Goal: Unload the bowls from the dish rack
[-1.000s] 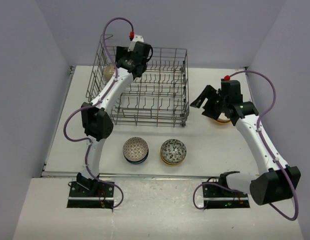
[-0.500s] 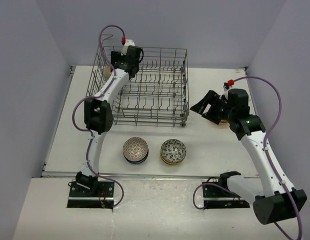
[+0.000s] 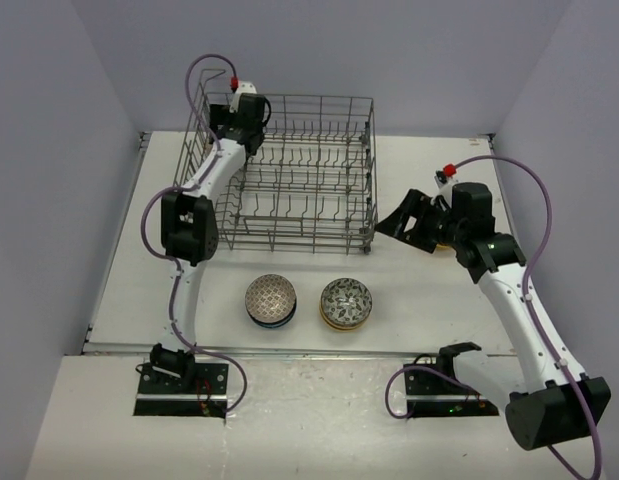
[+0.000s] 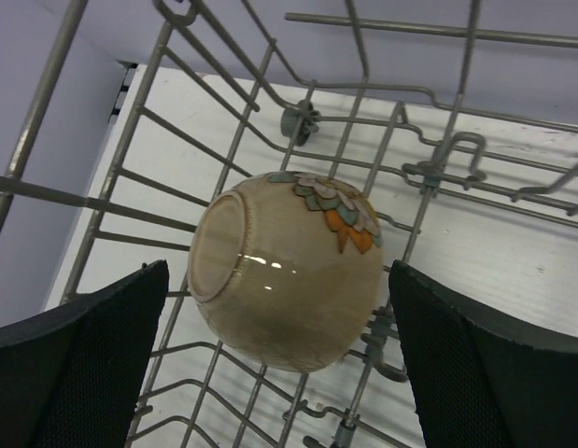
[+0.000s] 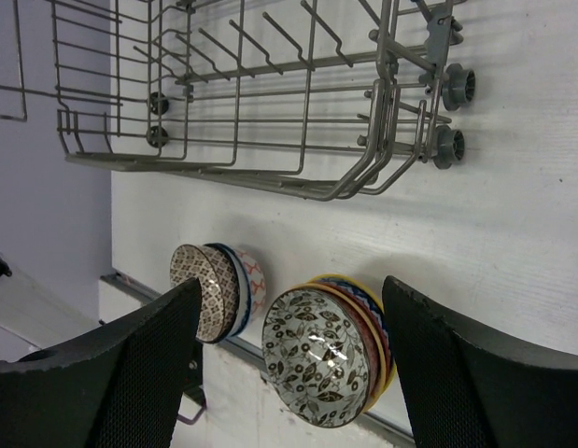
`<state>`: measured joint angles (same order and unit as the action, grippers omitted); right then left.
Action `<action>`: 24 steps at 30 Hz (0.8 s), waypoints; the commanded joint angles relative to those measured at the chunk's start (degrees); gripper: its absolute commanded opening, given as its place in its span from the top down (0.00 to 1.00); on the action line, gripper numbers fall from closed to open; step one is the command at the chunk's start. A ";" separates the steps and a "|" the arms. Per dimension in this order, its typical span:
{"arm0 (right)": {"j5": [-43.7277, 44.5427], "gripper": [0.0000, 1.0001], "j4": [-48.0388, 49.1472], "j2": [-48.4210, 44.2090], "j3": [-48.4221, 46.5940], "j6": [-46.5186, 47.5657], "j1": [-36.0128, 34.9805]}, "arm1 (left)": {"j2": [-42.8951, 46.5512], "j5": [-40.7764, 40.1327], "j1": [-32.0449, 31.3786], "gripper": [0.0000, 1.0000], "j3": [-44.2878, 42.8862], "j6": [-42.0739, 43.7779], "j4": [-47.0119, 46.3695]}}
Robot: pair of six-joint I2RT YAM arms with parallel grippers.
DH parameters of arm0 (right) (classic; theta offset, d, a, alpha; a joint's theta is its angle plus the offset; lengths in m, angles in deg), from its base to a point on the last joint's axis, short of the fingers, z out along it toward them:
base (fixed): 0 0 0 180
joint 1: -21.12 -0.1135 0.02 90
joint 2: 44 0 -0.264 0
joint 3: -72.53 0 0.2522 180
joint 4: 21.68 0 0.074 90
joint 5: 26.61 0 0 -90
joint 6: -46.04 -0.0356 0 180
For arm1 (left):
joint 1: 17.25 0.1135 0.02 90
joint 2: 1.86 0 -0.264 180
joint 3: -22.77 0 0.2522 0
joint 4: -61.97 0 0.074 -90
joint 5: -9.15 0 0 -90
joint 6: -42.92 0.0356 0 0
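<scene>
Wire tines and bars of the large grey metal dish rack (image 3: pixel 372 170) fill the left wrist view, and on them, in the rack's back-left corner, lies a round beige glazed bowl (image 4: pixel 298 233) with a band of green and orange petals near its rim. It is tipped on its side, with its foot ring turned toward the rack's left wall. The left gripper (image 4: pixel 277 275) hangs over that corner with its jaws spread as wide as they go. One black finger (image 4: pixel 83 373) stands on each side of the beige bowl, a gap shows on both sides, and nothing is grasped. From above, no other bowl can be seen in the rack. In front of the rack, on the white table (image 3: pixel 119 290), stand two stacks of small patterned ceramic bowls, close together but apart. The stack nearer the rack's front-left half (image 3: pixel 270 298) is topped by a bowl with a brown and white geometric print and has a blue-rimmed one beneath. The stack nearer the rack's front-right corner (image 3: pixel 346 300) is topped by a white bowl with dark leaves and flowers, and red, blue and yellow rims show beneath it. Just right of the rack's front-right corner, near its small grey wheels (image 5: pixel 454 89), the right gripper (image 5: pixel 290 287) hovers above the table with its jaws apart and nothing between them.
</scene>
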<state>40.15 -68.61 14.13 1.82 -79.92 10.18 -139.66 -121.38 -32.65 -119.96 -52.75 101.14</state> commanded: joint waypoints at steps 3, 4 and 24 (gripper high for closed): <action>-3.65 0.21 2.14 0.14 0.96 2.74 -0.22 | -0.36 1.08 -2.44 0.00 -0.06 2.59 -4.32; -4.00 0.21 2.32 0.14 1.05 2.66 -0.22 | -0.63 -0.50 -2.79 0.00 0.12 2.77 -4.23; -4.00 0.21 4.69 -0.91 3.60 2.57 -0.22 | -3.53 -9.03 -0.77 0.00 4.34 4.97 -3.97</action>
<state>36.83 -66.55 14.08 4.92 -78.37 10.18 -142.04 -128.55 -34.88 -116.70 -49.36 97.27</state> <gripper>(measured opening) 0.786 0.997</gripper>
